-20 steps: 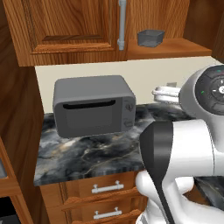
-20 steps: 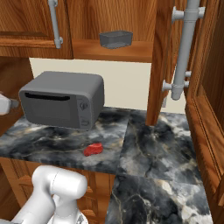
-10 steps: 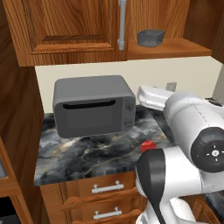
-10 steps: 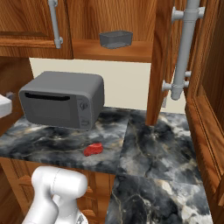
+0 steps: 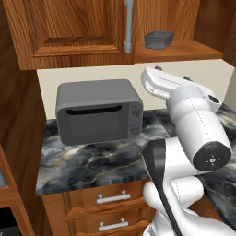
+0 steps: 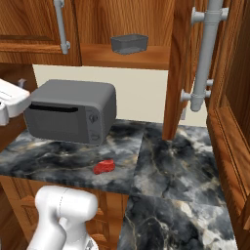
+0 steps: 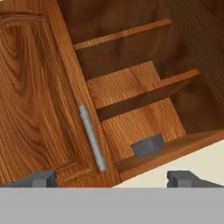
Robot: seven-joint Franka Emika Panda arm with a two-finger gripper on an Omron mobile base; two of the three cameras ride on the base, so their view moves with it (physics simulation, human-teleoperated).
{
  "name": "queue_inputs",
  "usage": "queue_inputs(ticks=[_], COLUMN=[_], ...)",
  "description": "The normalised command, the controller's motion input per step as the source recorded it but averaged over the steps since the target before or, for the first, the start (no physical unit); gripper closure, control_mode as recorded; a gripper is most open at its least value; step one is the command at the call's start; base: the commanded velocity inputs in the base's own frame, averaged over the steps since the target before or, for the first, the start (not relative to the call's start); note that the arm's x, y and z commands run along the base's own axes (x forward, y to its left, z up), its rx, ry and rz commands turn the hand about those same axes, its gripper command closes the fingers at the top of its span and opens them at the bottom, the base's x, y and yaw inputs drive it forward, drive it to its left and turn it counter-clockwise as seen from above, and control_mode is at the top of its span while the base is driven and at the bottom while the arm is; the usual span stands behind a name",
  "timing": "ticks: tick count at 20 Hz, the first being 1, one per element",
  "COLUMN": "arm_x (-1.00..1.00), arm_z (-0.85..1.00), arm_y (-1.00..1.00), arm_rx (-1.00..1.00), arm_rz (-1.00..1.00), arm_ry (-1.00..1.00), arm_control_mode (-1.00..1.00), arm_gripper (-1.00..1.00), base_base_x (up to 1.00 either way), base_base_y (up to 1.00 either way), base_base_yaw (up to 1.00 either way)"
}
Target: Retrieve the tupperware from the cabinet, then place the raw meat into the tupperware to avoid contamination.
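Observation:
The tupperware (image 5: pixel 158 39) (image 6: pixel 129 43) is a small grey tub on the lowest shelf of the open side of the cabinet (image 5: pixel 73 27). In the hand view the tupperware (image 7: pixel 148 146) sits ahead, a little right of centre, at the shelf's front edge. My gripper (image 7: pixel 113 179) is open, its fingertips (image 7: pixel 41 178) wide apart with nothing between them, still well short of the shelf. The raw meat (image 6: pixel 104 166), a red lump, lies on the marble counter in front of the microwave. My arm (image 5: pixel 198 120) hides it in the left base view.
A big grey microwave (image 5: pixel 99 110) (image 6: pixel 73 117) stands on the counter (image 6: pixel 176 161) under the cabinet. The left cabinet door is shut, with a silver bar handle (image 7: pixel 92 138). The right door (image 6: pixel 183 63) stands swung open, edge-on. Drawers (image 5: pixel 110 198) sit below the counter.
The arm has swung round and the hand has risen beside the microwave and tilted up toward the cabinet. The arm now covers the meat in the left base view.

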Motion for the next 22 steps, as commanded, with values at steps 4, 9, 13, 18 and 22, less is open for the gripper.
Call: queue_inputs(ticks=[4, 9, 13, 18, 22], arm_x=[0.48, 0.66, 0.59, 0.60, 0.54], arm_z=[0.42, 0.29, 0.15, 0.08, 0.05], arm_y=[0.01, 0.03, 0.00, 0.00, 0.00], arm_rx=[0.07, 0.03, 0.00, 0.00, 0.00], arm_rz=[0.05, 0.01, 0.01, 0.01, 0.00], arm_ry=[-0.16, -0.03, 0.11, 0.11, 0.09], arm_control_mode=[-1.00, -1.00, -1.00, -1.00, -1.00], arm_gripper=[-1.00, -1.00, -1.00, -1.00, -1.00], base_base_x=[0.00, 0.00, 0.00, 0.00, 0.00], base_base_y=[0.00, 0.00, 0.00, 0.00, 0.00], base_base_yaw=[0.00, 0.00, 0.00, 0.00, 0.00])
